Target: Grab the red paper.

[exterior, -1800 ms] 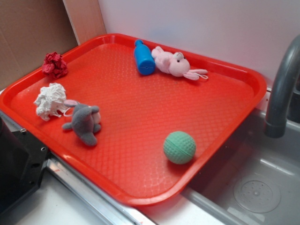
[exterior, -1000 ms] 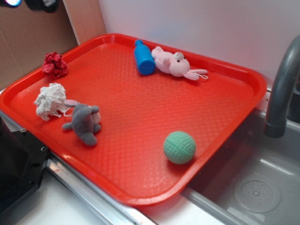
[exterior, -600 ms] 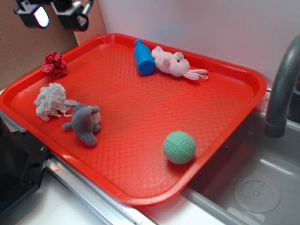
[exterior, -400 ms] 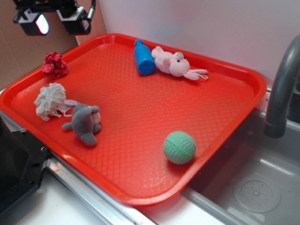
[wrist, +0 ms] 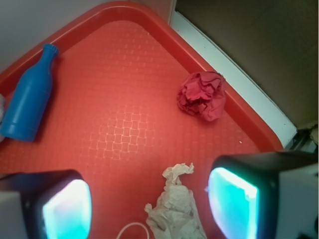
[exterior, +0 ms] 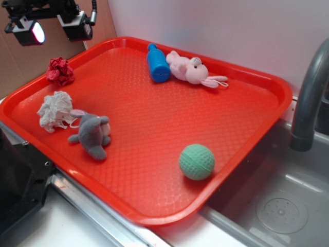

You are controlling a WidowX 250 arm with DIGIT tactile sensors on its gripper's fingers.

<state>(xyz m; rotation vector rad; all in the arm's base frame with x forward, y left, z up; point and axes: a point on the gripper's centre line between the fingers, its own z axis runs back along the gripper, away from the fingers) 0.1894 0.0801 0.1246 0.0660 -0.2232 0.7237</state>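
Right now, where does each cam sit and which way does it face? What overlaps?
Exterior: off the robot, high, looking down across the red tray and the sink; the gripper shows at top left.
Wrist: on the arm, looking down between the fingers, open.
Both views share the red paper, the white paper wad and the blue bottle.

From the wrist view I see only part of the white paper wad [wrist: 175, 211], cut by the bottom edge. The end effector [exterior: 51, 28] is cropped at the exterior picture's top, and the faucet [exterior: 308, 98] at its right.
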